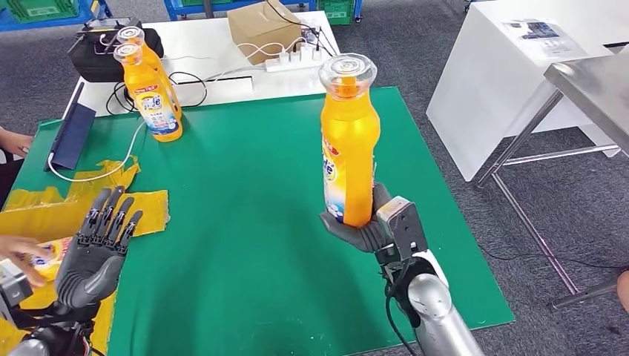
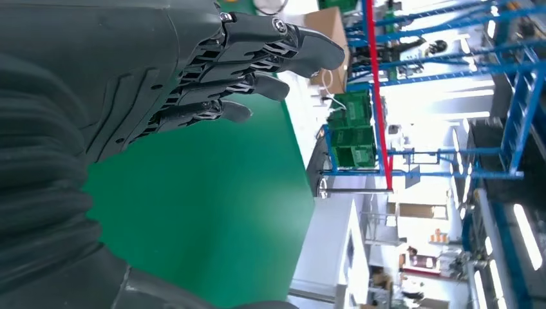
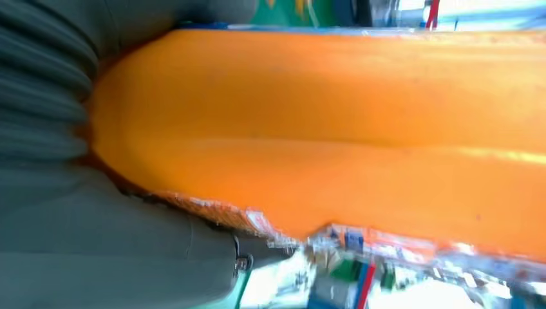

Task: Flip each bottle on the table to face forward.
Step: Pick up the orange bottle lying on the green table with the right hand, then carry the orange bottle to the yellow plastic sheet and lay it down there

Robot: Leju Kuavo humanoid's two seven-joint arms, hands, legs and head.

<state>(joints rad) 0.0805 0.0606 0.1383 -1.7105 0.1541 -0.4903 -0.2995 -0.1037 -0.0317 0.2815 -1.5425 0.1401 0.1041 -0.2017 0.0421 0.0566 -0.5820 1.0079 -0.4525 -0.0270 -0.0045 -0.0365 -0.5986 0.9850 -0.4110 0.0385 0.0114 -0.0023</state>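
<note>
I'm seeing my right hand point(image 1: 369, 231) gripping the orange bottle point(image 1: 348, 141) around its lower body, holding it upright above the green mat point(image 1: 245, 222), clear cap on top; two more orange bottles point(image 1: 150, 89) are standing together at the mat's far left corner; my left hand point(image 1: 96, 248) is hovering with fingers point(image 2: 257, 58) spread, holding nothing, over the yellow sheet point(image 1: 52, 208); a person's hand point(image 1: 22, 252) is reaching in just beside it.

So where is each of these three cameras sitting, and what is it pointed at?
Head view: high on the robot, looking down at the green table; left hand open, right hand gripping an orange bottle.
Left wrist view: behind the left hand, over the table.
Right wrist view: pressed close against the bottle.
Shared: head and right wrist views show that bottle.
</note>
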